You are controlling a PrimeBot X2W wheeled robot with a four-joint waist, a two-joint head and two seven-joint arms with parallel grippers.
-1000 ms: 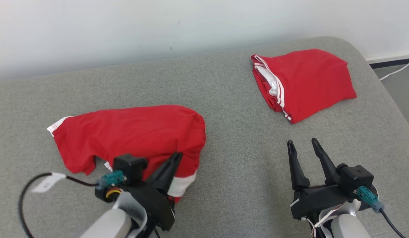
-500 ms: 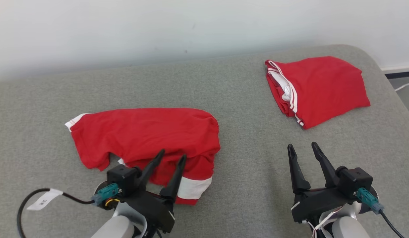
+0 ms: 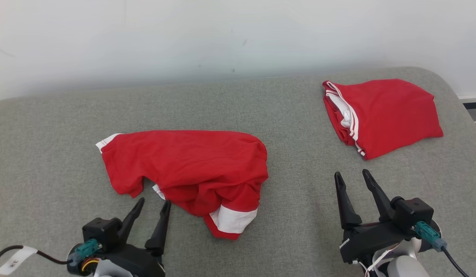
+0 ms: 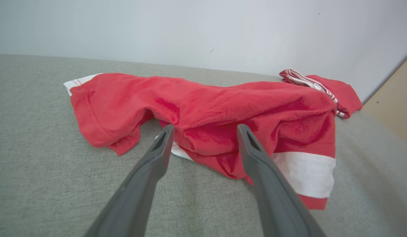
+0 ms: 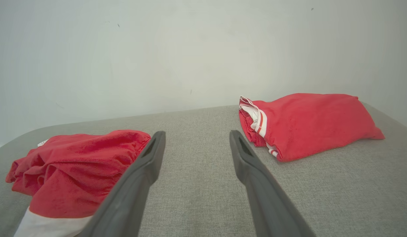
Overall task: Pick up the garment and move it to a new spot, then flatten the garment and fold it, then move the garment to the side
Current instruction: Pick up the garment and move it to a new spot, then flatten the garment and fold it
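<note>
A rumpled red garment (image 3: pixel 191 169) with white bands lies loose on the grey cushion (image 3: pixel 291 200), also seen in the left wrist view (image 4: pixel 223 108) and at the left of the right wrist view (image 5: pixel 75 164). My left gripper (image 3: pixel 152 204) stands open just short of its near edge, nothing between the fingers (image 4: pixel 150 164). My right gripper (image 3: pixel 352 176) is open over bare cushion at the lower right, well apart from the cloth; its fingers (image 5: pixel 252 171) are empty.
A second red garment (image 3: pixel 380 115), folded, with white stripes, rests at the cushion's far right (image 5: pixel 308 121). A pale wall (image 3: pixel 222 34) runs behind the cushion. Floor and a white cable show past the right edge.
My left gripper has opened, let go of the garment's near edge and drawn back toward me. The head camera has shifted, so the scene sits lower and further right. The right gripper has stayed put.
</note>
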